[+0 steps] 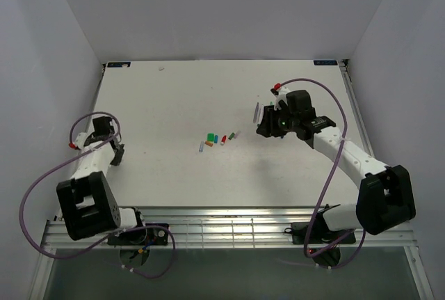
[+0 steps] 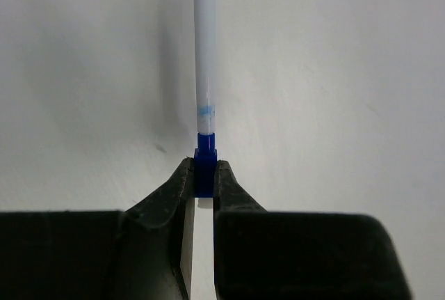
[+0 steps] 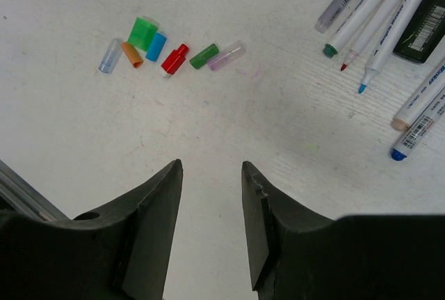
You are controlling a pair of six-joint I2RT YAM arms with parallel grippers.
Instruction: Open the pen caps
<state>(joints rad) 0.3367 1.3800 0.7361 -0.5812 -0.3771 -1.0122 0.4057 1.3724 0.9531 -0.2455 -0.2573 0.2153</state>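
Left jaws clamped on the blue cap (image 2: pixel 205 164) of a white pen (image 2: pixel 205 56), near the left edge of the tabletop (image 1: pixel 174 98); right jaws apart and empty, near the loose caps (image 3: pixel 167 53) mid-tabletop. Ideally, grip the barrel close to the cap and pull straight along its axis.

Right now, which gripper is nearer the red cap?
Right. The right gripper hangs close on the red cap's right; the left gripper is far left, clamping a blue pen.

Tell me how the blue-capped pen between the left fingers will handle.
The blue-capped pen looks stiff and light: a slim, straight barrel. The left gripper pinches only its cap end, so it may pivot. Released, its round body would probably roll.
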